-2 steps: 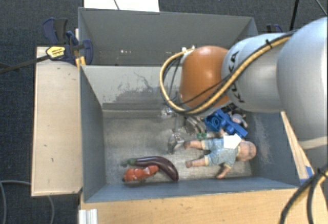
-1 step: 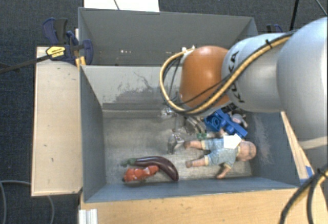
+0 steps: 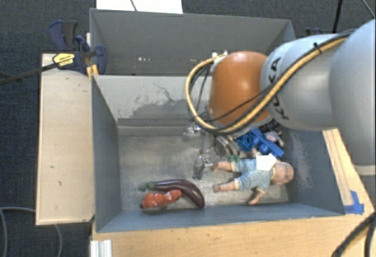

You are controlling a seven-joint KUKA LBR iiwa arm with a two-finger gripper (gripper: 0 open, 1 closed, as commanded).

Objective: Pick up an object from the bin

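1. Bin [image 3: 147,44]: grey sheet metal, matt; floor scuffed with pale scratches.
2. Arm [image 3: 329,85]: smooth silver-grey casing, satin sheen.
3. Wrist cover [image 3: 235,82]: orange, smooth, glossy, plastic-looking.
4. Cables [image 3: 197,82]: smooth yellow and black sheathing.
5. Gripper [image 3: 204,164]: bare bright metal.
6. Doll [image 3: 255,176]: smooth flesh-toned plastic head and limbs; pale blue matt cloth garment.
7. Blue toy [image 3: 258,141]: hard plastic, slightly glossy.
8. Aubergine-shaped piece [image 3: 185,188]: dark purple, smooth, glossy.
9. Red piece [image 3: 160,198]: smooth, shiny; material unclear.
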